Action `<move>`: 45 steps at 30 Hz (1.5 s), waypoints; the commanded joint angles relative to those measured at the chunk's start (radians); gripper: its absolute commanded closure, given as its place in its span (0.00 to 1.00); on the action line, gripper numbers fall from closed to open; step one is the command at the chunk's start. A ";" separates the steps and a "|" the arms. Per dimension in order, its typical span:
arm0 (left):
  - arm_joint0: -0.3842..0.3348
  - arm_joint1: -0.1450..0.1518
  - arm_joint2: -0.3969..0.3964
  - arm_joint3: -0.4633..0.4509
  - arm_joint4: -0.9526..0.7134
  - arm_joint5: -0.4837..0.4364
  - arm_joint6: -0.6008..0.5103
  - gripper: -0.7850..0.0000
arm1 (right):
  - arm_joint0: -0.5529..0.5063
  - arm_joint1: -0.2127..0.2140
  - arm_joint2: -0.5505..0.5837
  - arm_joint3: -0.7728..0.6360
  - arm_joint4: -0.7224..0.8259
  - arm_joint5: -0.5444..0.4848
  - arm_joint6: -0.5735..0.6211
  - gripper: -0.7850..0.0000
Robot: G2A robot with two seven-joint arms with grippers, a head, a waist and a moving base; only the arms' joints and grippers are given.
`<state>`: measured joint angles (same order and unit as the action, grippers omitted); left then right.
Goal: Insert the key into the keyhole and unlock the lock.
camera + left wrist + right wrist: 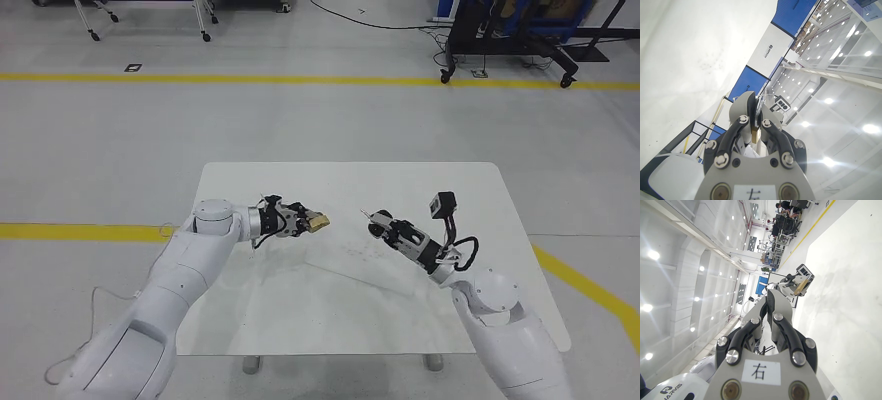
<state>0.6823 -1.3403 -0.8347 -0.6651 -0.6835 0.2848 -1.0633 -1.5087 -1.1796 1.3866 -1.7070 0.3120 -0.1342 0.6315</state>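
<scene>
Two arms up over the white counter [400, 310], tips facing each other across a short gap near mid-counter. L arm [215, 228] in from the left; L jaws clenched on the brass lock [317, 222], body of it poking out past the fingertips toward the right. Same lock [754, 136] seen betw. the two grey fingers [743, 108] in L wrist view; farther off in R wrist view, lock [800, 287] tilted. R arm [490, 295] in from the near right; R jaws pressed together, pads meeting, on a thin key [364, 213] w/ tip aimed left at the lock. Key and lock apart, not touching, key just right of lock. Keyhole too small to make out. Yellow floor stripe [300, 78] beyond the counter's far edge
</scene>
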 commanded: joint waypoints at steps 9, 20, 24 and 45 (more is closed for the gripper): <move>0.025 -0.001 0.015 -0.048 0.048 0.003 0.077 1.00 | 0.011 -0.003 -0.051 0.018 -0.034 0.078 0.007 1.00; 0.066 0.001 -0.002 -0.152 0.096 -0.021 0.215 1.00 | 0.020 -0.010 -0.137 0.009 -0.161 0.218 -0.109 1.00; 0.079 0.005 -0.015 -0.166 0.094 -0.023 0.200 1.00 | 0.042 -0.016 -0.166 0.040 -0.150 0.248 -0.118 1.00; 0.109 0.015 -0.034 -0.232 0.176 -0.051 0.177 1.00 | 0.092 -0.030 -0.213 0.080 -0.118 0.267 -0.168 1.00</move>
<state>0.7912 -1.3257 -0.8681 -0.8961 -0.5105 0.2352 -0.8865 -1.4177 -1.2089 1.1740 -1.6273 0.1879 0.1323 0.4621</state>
